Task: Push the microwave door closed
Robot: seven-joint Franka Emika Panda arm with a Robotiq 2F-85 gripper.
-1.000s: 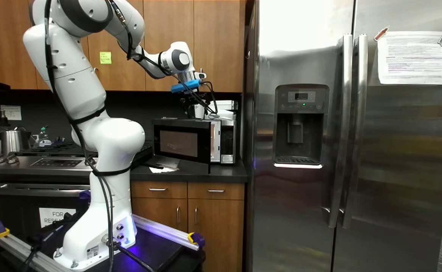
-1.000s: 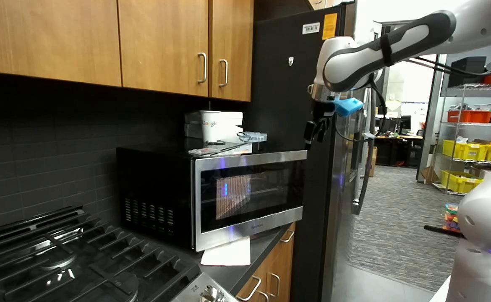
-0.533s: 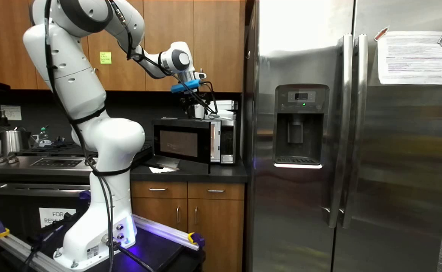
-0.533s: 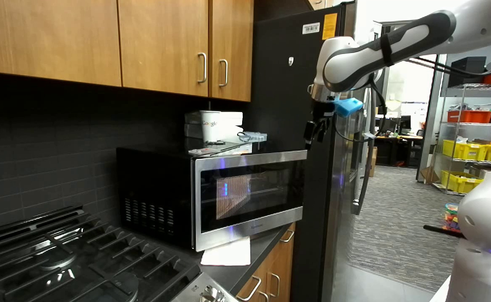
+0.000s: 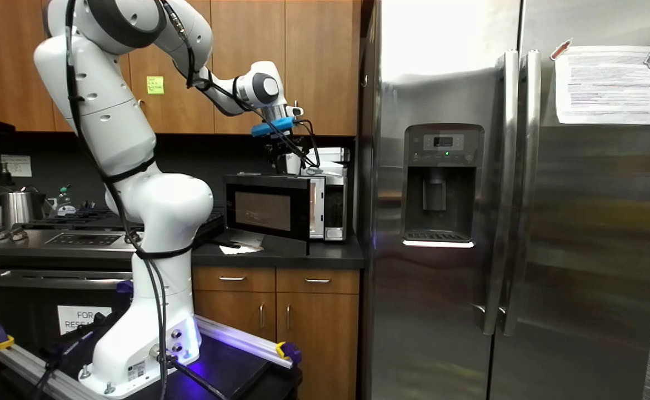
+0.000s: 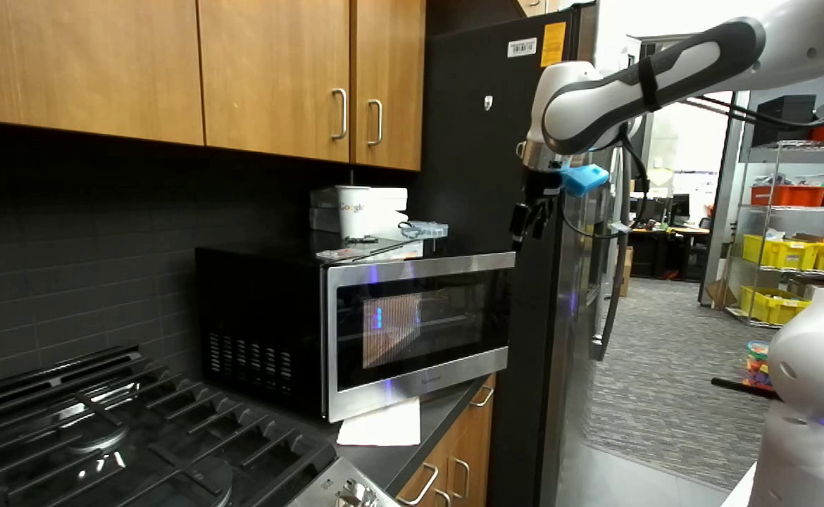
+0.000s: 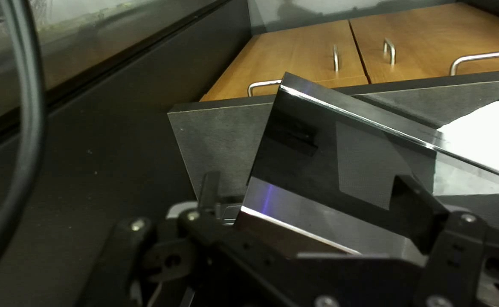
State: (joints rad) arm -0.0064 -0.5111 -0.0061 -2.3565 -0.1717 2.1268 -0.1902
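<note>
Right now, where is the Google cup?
In an exterior view, the cup stands just left of centre atop the microwave, in front of the white boxes.

Microwave door [image 6: 422,325]: we see glossy glass, smooth metal frame [image 6: 415,385] | fridge [image 5: 575,211]: shiny metal | cabinets [image 6: 275,74]: smooth wood | gripper [image 7: 308,187]: matt | counter [image 7: 224,145]: matt

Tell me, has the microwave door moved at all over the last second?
No, neither way: in an exterior view, the microwave door stands open, its free edge in line with the same part of the fridge side as before.
</note>
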